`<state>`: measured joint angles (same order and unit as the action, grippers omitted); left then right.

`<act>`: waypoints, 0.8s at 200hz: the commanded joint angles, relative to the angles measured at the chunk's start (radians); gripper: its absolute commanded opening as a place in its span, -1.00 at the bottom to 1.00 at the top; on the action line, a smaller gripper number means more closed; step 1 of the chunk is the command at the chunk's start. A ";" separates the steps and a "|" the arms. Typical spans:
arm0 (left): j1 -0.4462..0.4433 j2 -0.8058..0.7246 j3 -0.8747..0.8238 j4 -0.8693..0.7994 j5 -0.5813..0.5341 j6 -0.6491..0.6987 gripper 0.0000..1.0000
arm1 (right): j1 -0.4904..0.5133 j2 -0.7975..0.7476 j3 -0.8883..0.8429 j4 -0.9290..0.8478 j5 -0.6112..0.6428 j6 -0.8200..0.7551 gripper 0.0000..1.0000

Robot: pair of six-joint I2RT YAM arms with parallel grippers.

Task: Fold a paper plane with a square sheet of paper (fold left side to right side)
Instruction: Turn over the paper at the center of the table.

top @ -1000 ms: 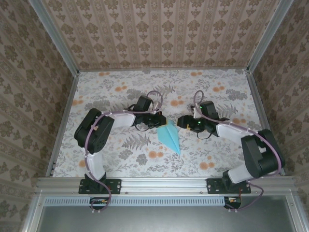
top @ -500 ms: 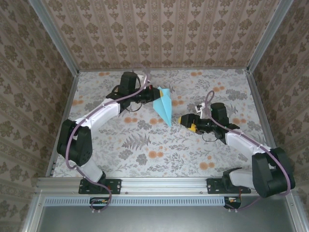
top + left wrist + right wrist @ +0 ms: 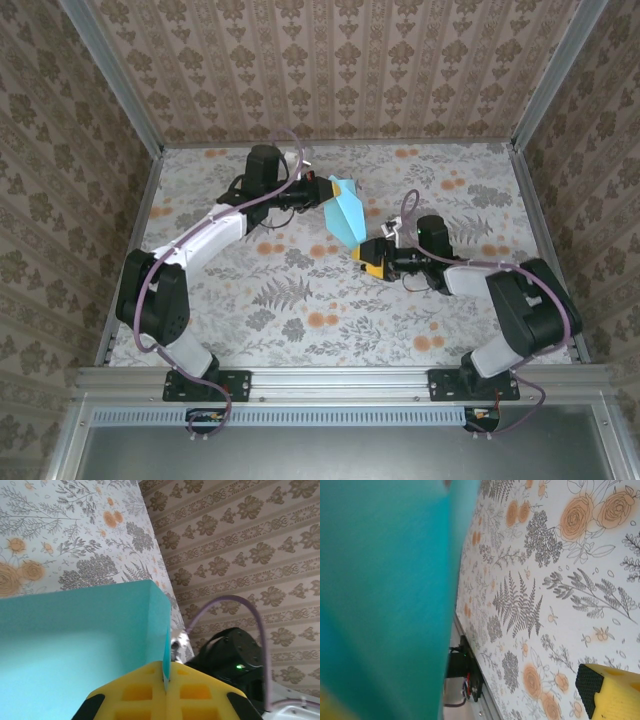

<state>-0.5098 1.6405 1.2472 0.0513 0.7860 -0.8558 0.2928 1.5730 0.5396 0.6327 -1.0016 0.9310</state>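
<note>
The paper plane [image 3: 346, 213], a light blue folded dart, hangs above the far middle of the table with its point aimed down at the right arm. My left gripper [image 3: 320, 193] is shut on its upper edge. In the left wrist view the yellow fingers [image 3: 200, 695] pinch the thin paper edge [image 3: 166, 670], and the sheet's broad face [image 3: 75, 645] spreads to the left. My right gripper [image 3: 370, 256] stands open just below the plane's tip. In the right wrist view the blurred paper [image 3: 385, 590] covers the left side, and one yellow finger [image 3: 612, 692] shows at bottom right.
The floral tablecloth [image 3: 300, 290] lies bare under the plane. Patterned walls [image 3: 330, 60] close in the back and both sides. An aluminium rail [image 3: 340, 378] runs along the near edge by the arm bases. The right arm's black wrist [image 3: 235, 655] is close to my left gripper.
My left gripper carried the plane up off the table centre to the far middle. My right gripper backed away to the right, then came back in to the plane's lower tip.
</note>
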 commanded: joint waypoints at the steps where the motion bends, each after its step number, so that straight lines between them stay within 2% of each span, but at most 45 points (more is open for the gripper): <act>1: 0.001 -0.028 -0.027 0.067 0.034 -0.054 -1.00 | 0.011 0.059 0.044 0.266 -0.045 0.139 0.90; 48: 0.002 -0.025 -0.049 0.065 0.030 -0.057 -1.00 | 0.011 0.052 0.100 0.284 -0.057 0.155 0.66; 82: 0.008 -0.027 -0.066 0.068 0.030 -0.058 -1.00 | -0.001 0.027 0.120 0.247 -0.067 0.145 0.39; 160: 0.019 -0.033 -0.115 0.078 0.033 -0.055 -1.00 | -0.029 -0.042 0.148 0.140 -0.064 0.092 0.11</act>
<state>-0.4973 1.6405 1.1538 0.1059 0.7944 -0.8982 0.2680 1.5692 0.6559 0.8093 -1.0378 1.0592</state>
